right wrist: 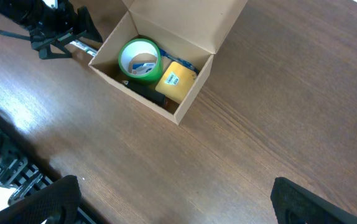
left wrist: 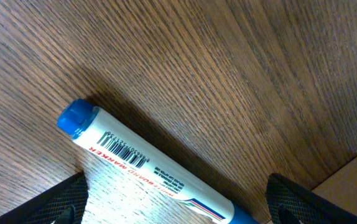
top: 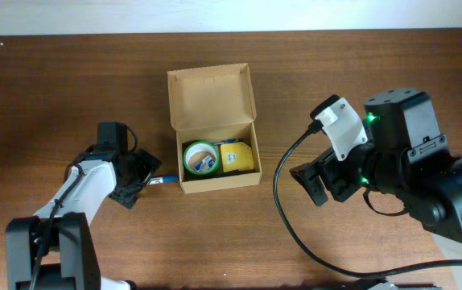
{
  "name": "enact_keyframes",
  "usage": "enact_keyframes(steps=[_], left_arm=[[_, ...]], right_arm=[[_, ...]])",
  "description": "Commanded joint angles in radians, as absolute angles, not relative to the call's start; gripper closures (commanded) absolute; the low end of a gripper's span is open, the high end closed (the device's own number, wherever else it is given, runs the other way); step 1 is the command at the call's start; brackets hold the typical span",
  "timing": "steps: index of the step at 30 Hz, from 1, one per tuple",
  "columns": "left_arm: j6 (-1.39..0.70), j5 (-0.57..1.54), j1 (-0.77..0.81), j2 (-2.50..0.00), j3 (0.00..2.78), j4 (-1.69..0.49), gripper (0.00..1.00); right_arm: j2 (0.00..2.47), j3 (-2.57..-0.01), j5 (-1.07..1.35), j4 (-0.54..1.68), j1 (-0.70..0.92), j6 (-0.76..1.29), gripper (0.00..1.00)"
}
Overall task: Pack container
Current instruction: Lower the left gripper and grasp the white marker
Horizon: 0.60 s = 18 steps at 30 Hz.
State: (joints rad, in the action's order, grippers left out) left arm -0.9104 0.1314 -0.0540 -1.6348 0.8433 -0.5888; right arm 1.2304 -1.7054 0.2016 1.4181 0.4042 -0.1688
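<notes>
Two released grippers: the left gripper [left wrist: 175, 205] straddles the marker [left wrist: 147, 171]; a skewed pinch could roll it against the container [top: 215, 129]

Likely lab test bench: bare wooden table [top: 239, 242], two robot arms, trailing cable [top: 295, 234].

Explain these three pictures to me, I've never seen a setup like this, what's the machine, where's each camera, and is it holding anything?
These are two robot arms at a wooden table. One picture looks down from above; the other two come from cameras on each arm's wrist. The cardboard box sits open, its lid flap up, with a green tape roll and a yellow packet inside. A blue-capped whiteboard marker lies on the table beside the box. The left gripper straddles the marker, jaws apart, not gripping it yet. The right gripper hangs open over bare table, holding nothing.
</notes>
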Motion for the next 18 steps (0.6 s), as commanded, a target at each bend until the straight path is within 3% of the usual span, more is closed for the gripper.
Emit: enact_keyframes(steps=[1, 4, 6, 9, 13, 18], left_arm=[[-0.927, 0.139, -0.062, -1.674, 0.832, -0.587, 0.18], [-0.927, 0.144, -0.062, -1.674, 0.832, -0.587, 0.48], [-0.927, 0.144, -0.062, -1.674, 0.832, -0.587, 0.63], [-0.927, 0.144, -0.062, -1.674, 0.832, -0.588, 0.71], [-0.927, 0.144, -0.062, -1.674, 0.832, -0.590, 0.72], [-0.927, 0.143, -0.062, -1.674, 0.832, -0.591, 0.89]], right_arm=[[1.230, -1.720, 0.213, 1.419, 0.397, -0.179, 0.01], [1.230, -1.720, 0.214, 1.419, 0.397, -0.179, 0.01], [1.230, -1.720, 0.213, 1.419, 0.397, -0.179, 0.01], [1.230, -1.720, 0.214, 1.419, 0.397, -0.179, 0.01], [1.230, -1.720, 0.213, 1.419, 0.397, -0.179, 0.01], [1.230, -1.720, 0.214, 1.419, 0.397, -0.179, 0.01]])
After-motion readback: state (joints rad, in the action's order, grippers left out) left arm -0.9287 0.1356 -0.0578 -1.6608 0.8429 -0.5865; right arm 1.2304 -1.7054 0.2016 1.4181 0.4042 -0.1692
